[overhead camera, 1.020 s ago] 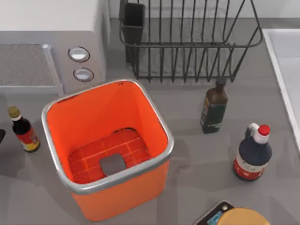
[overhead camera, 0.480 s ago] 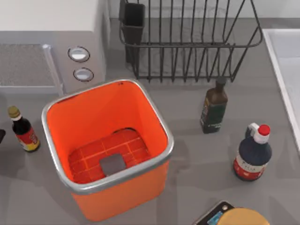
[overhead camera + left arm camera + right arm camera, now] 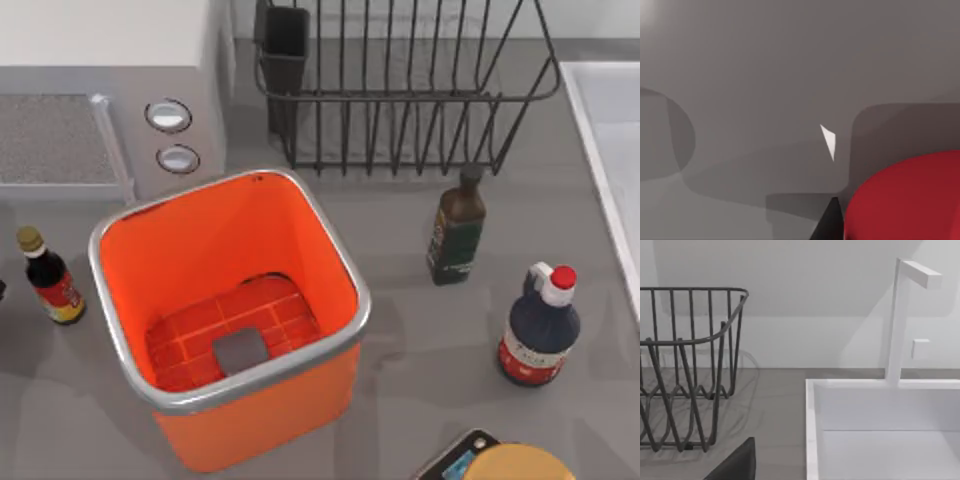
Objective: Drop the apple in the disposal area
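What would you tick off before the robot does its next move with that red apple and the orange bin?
1. Apple close to the left wrist camera: ok.
2. Apple held by the left arm: cannot tell.
3. Orange bin upright, mouth open: ok.
4. Bin floor free of other items: ok.
5. Apple already in the bin: not ok.
6. Bottles standing apart from the bin: ok.

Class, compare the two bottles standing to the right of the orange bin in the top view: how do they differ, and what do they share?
The olive-dark bottle is slim with a dark cap; the red-capped bottle is squat and rounded, with a white neck and handle. The olive-dark bottle stands nearer the dish rack; the red-capped bottle stands nearer the table's front. Both stand upright on the grey table, hold dark contents, and carry labels.
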